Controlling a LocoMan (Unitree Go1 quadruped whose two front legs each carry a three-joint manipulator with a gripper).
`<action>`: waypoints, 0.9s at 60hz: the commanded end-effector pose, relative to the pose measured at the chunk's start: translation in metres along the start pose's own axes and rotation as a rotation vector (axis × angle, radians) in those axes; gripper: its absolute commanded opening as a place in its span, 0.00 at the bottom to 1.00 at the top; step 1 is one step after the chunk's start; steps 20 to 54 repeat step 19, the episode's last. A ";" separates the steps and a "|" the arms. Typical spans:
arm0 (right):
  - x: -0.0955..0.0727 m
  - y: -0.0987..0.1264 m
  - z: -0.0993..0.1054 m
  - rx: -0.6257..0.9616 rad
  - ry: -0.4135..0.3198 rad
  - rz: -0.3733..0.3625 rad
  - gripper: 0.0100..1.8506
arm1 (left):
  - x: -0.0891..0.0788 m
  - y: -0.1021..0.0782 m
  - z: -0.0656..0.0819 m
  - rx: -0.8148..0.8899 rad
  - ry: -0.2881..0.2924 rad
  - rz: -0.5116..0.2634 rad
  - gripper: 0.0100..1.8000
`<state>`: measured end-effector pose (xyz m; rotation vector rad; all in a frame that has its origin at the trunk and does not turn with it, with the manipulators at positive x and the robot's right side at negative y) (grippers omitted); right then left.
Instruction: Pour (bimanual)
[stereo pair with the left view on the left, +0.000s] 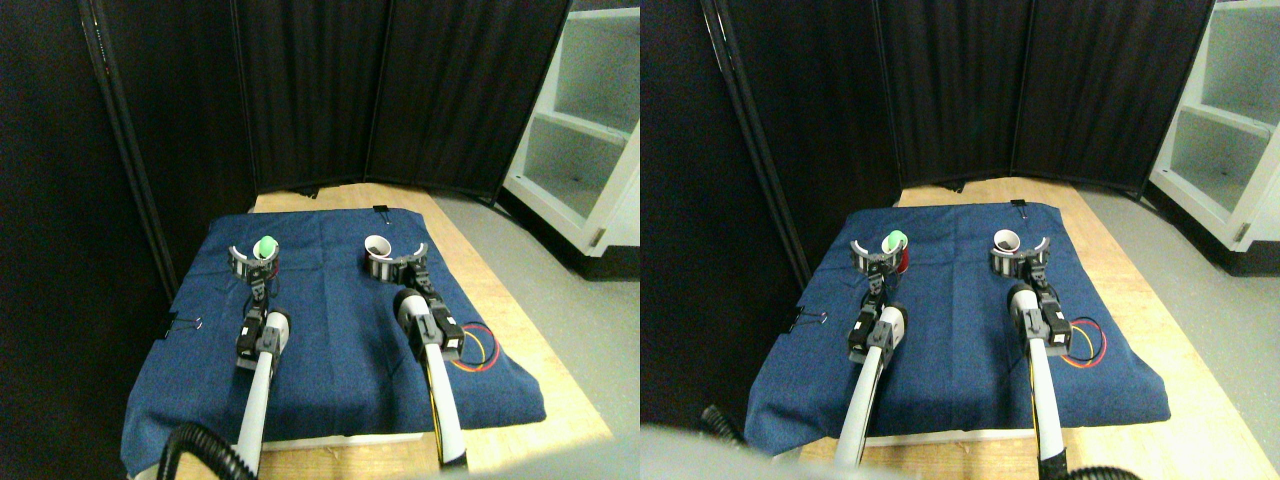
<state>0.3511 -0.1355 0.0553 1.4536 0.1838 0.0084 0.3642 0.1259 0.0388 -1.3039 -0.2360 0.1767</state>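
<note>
Left claw (252, 262), left of centre in the frame: its curved jaws stand spread, with a green-topped cup (265, 247) set at its upper right, touching or just beside the jaws; a clamped hold cannot be confirmed, so the claw is recorded as released. A trace of red shows low on that cup. Right claw (397, 262), just right of centre: jaws likewise spread in an arc, with a white cup (379, 245) at its upper left edge, its dark mouth facing up; contact cannot be told apart from mere closeness. Both cups stand upright and well apart from each other, in the upper part of a blue cloth (330, 340). The cloth covers a wooden counter (520, 330), whose bare surface shows along the right side and bottom edge. A black binder clip (184, 324) sits on the cloth's left edge, another at its far edge. Red and yellow wires (482, 350) loop beside the right limb. Behind, a black curtain fills the upper frame; a white shelf unit (590, 120) stands upper right on grey floor.
</note>
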 end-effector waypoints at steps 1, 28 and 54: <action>0.005 0.005 -0.003 -0.006 0.006 0.045 0.59 | 0.002 -0.004 -0.002 -0.030 0.003 -0.031 0.47; 0.007 0.003 -0.003 0.020 -0.014 0.027 0.61 | 0.005 -0.004 -0.002 -0.028 0.028 -0.016 0.46; 0.007 0.003 -0.003 0.020 -0.014 0.027 0.61 | 0.005 -0.004 -0.002 -0.028 0.028 -0.016 0.46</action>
